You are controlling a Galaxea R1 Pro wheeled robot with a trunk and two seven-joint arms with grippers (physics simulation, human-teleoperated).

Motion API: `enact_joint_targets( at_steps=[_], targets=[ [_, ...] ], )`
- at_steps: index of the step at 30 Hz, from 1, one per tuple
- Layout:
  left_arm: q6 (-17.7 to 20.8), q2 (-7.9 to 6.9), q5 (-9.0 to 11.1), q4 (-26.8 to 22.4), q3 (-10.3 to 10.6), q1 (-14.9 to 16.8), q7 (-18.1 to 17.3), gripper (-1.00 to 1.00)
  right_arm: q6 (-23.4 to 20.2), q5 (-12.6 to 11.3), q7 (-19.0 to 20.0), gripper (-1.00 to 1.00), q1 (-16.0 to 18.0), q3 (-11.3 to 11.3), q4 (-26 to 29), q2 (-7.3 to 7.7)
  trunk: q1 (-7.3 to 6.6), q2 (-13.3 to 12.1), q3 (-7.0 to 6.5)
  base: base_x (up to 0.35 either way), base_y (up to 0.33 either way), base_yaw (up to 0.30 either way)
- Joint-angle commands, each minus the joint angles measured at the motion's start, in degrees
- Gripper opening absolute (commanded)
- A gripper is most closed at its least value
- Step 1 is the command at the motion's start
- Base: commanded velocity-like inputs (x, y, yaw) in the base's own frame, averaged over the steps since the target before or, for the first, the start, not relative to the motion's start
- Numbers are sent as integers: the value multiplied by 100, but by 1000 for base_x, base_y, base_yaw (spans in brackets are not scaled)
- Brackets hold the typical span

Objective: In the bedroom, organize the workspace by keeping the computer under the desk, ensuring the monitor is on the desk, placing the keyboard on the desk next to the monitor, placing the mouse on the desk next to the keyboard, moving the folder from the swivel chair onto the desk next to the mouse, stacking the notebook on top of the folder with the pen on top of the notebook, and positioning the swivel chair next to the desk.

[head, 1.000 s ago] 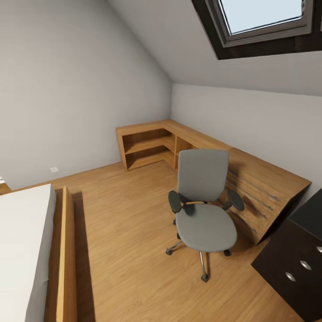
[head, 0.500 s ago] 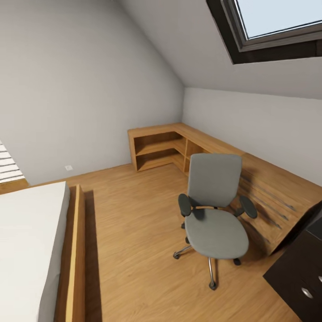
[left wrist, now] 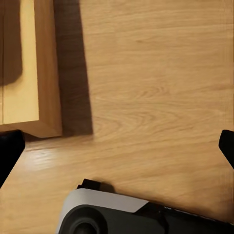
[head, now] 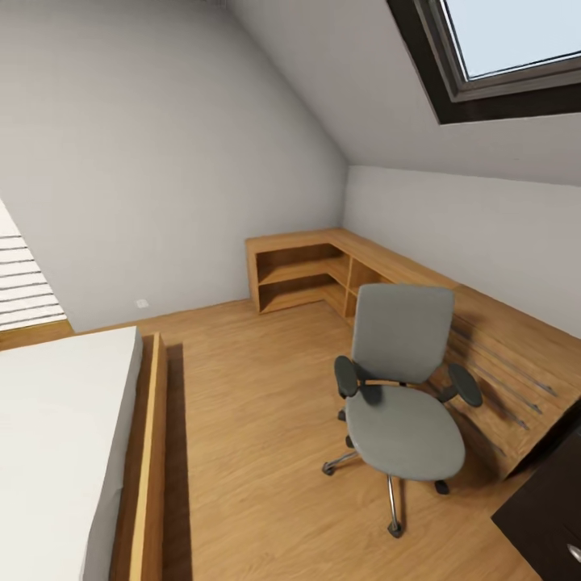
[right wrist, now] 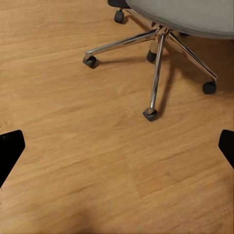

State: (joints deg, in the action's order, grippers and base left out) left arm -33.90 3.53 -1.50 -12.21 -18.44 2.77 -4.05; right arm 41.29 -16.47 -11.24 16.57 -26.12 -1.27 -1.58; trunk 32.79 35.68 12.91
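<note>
1. The swivel chair [head: 401,387] stands on the wood floor [head: 250,420], its seat bare, just in front of the low light-wood shelving [head: 387,278] along the far walls.
2. A dark drawer unit [head: 549,524], cut off by the frame edge, sits near the chair.
3. The bed [head: 64,452] with its wooden side rail lies well apart on the other side.
4. Left gripper [left wrist: 117,146]: fingertips at opposite frame edges, spread wide, holding nothing.
5. Right gripper [right wrist: 117,148]: equally wide, empty, over floor near the chair's chrome base.
</note>
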Motion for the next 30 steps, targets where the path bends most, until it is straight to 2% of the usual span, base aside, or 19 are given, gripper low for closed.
enact_joint_targets(
  at_steps=[1,8,20,30],
  targets=[
    [-12,0,-12,1,-52,4,-43,100,20,-25,-28,100,6,-50,-13,-5,2,7,0,0,0,75],
    [-13,-6,-6,0,-61,4,-38,100,20,-23,-21,100,-4,-54,-14,-10,2,7,-61,0,-35,32],
    [-12,-10,0,0,-71,4,-26,100,-4,-23,-19,100,-10,-60,-14,-29,2,7,-162,0,-248,68],
    [-12,-24,0,7,-89,4,-26,100,-22,-23,12,100,-12,-60,-14,-27,2,7,-185,0,-68,47]
  ],
)
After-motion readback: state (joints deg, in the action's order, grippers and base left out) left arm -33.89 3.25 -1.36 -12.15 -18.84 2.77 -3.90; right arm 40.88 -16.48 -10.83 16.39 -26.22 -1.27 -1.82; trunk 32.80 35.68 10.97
